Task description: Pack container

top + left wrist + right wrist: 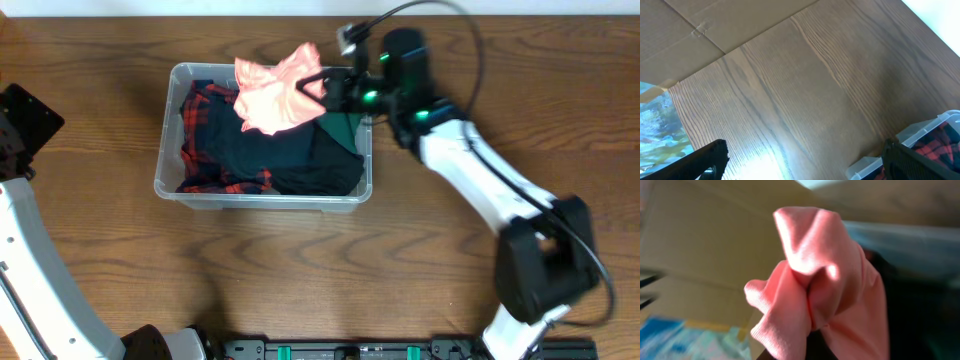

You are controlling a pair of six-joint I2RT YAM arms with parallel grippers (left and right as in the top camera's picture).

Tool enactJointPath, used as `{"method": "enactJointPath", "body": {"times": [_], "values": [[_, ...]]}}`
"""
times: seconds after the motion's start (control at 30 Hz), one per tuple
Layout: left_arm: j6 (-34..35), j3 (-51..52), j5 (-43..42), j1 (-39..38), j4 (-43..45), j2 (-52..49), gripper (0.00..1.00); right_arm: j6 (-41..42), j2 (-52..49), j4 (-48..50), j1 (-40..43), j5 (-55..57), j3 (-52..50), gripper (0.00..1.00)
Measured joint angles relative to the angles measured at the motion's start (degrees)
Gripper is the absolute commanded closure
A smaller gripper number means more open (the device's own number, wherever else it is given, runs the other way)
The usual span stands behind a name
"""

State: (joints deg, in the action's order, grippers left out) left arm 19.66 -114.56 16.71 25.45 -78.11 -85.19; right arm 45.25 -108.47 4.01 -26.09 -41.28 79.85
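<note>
The clear plastic container [190, 192] stands mid-table, holding a red-and-black plaid garment [205, 120], a black garment [290, 150] and a dark green one [348, 127]. My right gripper [325, 88] is shut on a pink garment [275, 92] and holds it over the container's back right part. In the right wrist view the pink garment [825, 280] fills the middle of the frame and hides the fingers. My left gripper [802, 162] is open and empty over bare wood, left of the container's corner [920, 135].
Brown cardboard [715, 25] lies beyond the table's far edge in the left wrist view. The left arm [30, 250] runs along the table's left side. The right arm [490, 190] reaches from the front right.
</note>
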Motion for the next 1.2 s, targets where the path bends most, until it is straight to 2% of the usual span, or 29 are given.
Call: {"method": "enactJointPath", "body": {"times": [0.23, 0.47, 0.5, 0.53, 0.6, 0.63, 0.67, 0.73, 0.87, 1.0, 1.03, 1.2], "values": [[0.0, 0.0, 0.0, 0.0, 0.0, 0.0, 0.02, 3.7, -8.0, -1.4, -1.1, 8.9, 0.7, 0.99], [0.0, 0.0, 0.0, 0.0, 0.0, 0.0, 0.02, -1.7, -7.8, -7.1, -1.0, 11.5, 1.4, 0.98], [0.0, 0.0, 0.0, 0.0, 0.0, 0.0, 0.02, -2.4, -7.6, -8.2, -1.1, 12.0, 1.5, 0.95], [0.0, 0.0, 0.0, 0.0, 0.0, 0.0, 0.02, -3.4, -7.1, -9.7, -1.1, 13.1, 1.5, 0.83], [0.0, 0.0, 0.0, 0.0, 0.0, 0.0, 0.02, -5.7, -5.5, -12.7, -1.1, 14.9, 1.5, 0.44], [0.0, 0.0, 0.0, 0.0, 0.0, 0.0, 0.02, -7.5, -4.3, -14.4, -1.1, 15.9, 1.3, 0.33], [0.0, 0.0, 0.0, 0.0, 0.0, 0.0, 0.02, -9.1, -3.3, -15.6, -0.9, 16.4, 1.2, 0.27], [0.0, 0.0, 0.0, 0.0, 0.0, 0.0, 0.02, -12.9, 0.1, -17.7, 0.0, 17.4, 0.7, 0.18], [0.0, 0.0, 0.0, 0.0, 0.0, 0.0, 0.02, -18.0, 8.9, -19.1, 3.5, 18.1, 0.3, 0.12], [0.0, 0.0, 0.0, 0.0, 0.0, 0.0, 0.02, -20.4, 19.9, -20.4, 10.8, 18.8, 0.4, 0.07], [0.0, 0.0, 0.0, 0.0, 0.0, 0.0, 0.02, -20.6, 21.3, -20.9, 12.0, 18.9, 0.4, 0.01], [0.0, 0.0, 0.0, 0.0, 0.0, 0.0, 0.02, -21.7, 26.1, -22.4, 18.0, 19.5, 0.5, 0.01]]}}
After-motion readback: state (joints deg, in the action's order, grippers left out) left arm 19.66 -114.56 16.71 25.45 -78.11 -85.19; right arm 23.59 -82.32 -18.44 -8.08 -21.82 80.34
